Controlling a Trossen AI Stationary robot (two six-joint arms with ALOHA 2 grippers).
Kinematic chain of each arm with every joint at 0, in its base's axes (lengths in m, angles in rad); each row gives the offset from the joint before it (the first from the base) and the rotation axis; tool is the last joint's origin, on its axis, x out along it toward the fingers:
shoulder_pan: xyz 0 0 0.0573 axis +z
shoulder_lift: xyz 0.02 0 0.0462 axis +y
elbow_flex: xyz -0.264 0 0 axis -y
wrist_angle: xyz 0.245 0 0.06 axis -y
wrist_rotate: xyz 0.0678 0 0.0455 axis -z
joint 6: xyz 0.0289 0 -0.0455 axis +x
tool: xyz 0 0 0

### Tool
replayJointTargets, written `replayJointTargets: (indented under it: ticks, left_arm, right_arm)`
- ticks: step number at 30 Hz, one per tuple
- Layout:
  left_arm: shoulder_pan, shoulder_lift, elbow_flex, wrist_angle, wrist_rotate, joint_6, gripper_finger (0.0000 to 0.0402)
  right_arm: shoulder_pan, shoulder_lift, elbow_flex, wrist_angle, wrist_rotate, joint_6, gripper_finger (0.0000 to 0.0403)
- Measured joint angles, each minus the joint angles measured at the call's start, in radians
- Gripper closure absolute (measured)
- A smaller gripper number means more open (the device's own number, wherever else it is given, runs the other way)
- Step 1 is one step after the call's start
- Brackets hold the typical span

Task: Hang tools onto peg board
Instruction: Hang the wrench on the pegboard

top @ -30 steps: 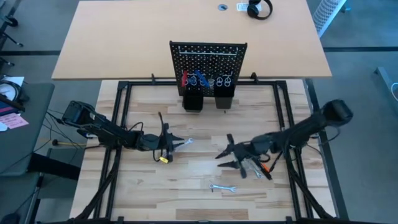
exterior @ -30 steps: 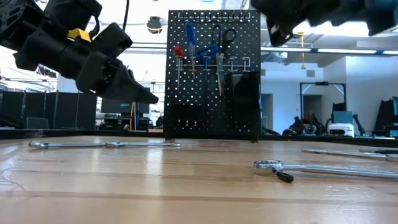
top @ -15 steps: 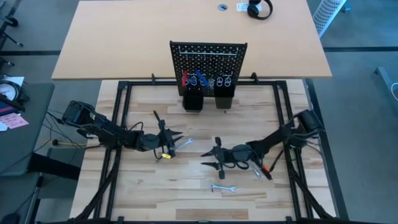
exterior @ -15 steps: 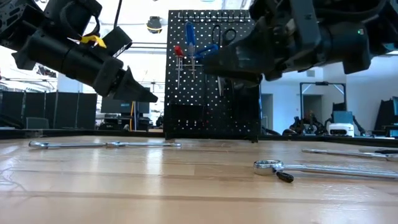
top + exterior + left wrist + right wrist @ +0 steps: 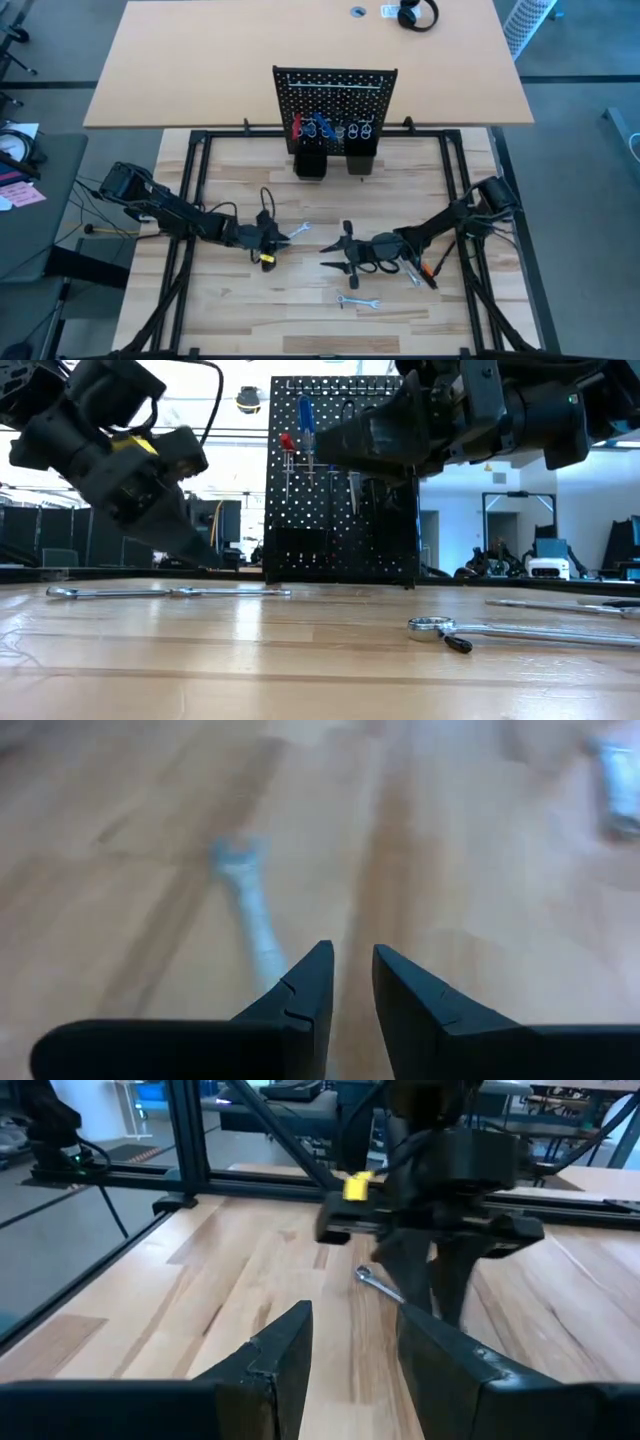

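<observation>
A: While both arms hung over the table, how many wrenches lay loose?

B: Two clear: one (image 5: 300, 230) at the left gripper (image 5: 288, 237), fingers slightly spread, empty; one (image 5: 357, 301) nearer the front. Right gripper (image 5: 333, 256) was spread, empty.

A: The peg board (image 5: 335, 98)?

B: Upright at the back; only the low view showed hung scissors (image 5: 357, 435).

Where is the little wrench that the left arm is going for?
In the high view the wrench lies on the table's left half, just off the left gripper's open fingertips and in front of the peg board.
</observation>
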Motion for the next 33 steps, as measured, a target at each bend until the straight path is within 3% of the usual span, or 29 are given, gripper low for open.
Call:
replayJointTargets:
  ticks: [3,14,22,33]
  left_arm:
    - [0.010,0.000,0.001,0.003,-0.061,-0.022,0.0328]
    - [0.014,0.000,0.002,-0.051,-0.054,0.040,0.0245]
    - [0.015,0.000,0.002,-0.109,0.011,0.024,0.0247]
    - [0.017,0.018,0.002,-0.125,-0.021,-0.008,0.0270]
  right_arm:
    - [-0.007,0.003,0.000,-0.008,0.000,0.002,0.0248]
    - [-0.008,0.003,0.000,-0.029,0.000,0.013,0.0248]
    - [-0.014,0.003,0.000,-0.030,0.000,0.020,0.0248]
    - [-0.014,0.003,0.000,-0.029,0.000,0.022,0.0248]
